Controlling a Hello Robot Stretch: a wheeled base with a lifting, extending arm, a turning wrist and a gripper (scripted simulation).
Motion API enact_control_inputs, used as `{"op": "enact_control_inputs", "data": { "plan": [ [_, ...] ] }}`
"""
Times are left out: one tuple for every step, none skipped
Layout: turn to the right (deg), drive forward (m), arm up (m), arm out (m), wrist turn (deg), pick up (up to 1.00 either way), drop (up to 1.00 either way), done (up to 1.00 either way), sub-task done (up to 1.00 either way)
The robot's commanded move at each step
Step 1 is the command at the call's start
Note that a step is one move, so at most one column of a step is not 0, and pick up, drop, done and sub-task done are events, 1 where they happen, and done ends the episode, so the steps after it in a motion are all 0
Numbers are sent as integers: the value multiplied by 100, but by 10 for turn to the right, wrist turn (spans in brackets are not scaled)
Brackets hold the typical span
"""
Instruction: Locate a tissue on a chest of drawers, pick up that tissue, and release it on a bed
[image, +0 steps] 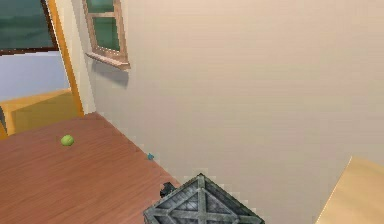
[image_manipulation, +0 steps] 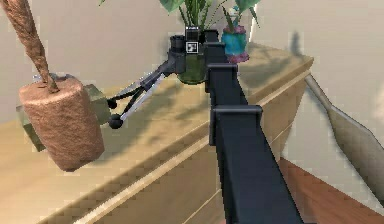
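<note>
A long light-wood chest of drawers (image_manipulation: 150, 150) runs from near left to far right. On its top at the left stands a round brown plant pot (image_manipulation: 62, 125) with a thick trunk, and a pale green box (image_manipulation: 97, 105) is just beside it on the right. At the far end stand two leafy plants, one in a dark pot (image_manipulation: 190, 65) and one in a teal pot (image_manipulation: 235, 45). Ahead, a reddish wooden floor (image: 90, 170) carries a small green ball (image: 68, 140) and, nearer, a dark crate (image: 203, 205).

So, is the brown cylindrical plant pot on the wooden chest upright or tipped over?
Upright: the brown cylindrical plant pot stands on its base on the wooden chest, its trunk rising from the top.
</note>
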Motion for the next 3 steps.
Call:
{"op": "enact_control_inputs", "data": {
  "plan": [
    [0,0,0,0,-120,0,0,0,0],
    [0,0,0,-44,0,0,0,0,0],
    [-450,0,0,0,0,0,0,0,0]
  ]
}}
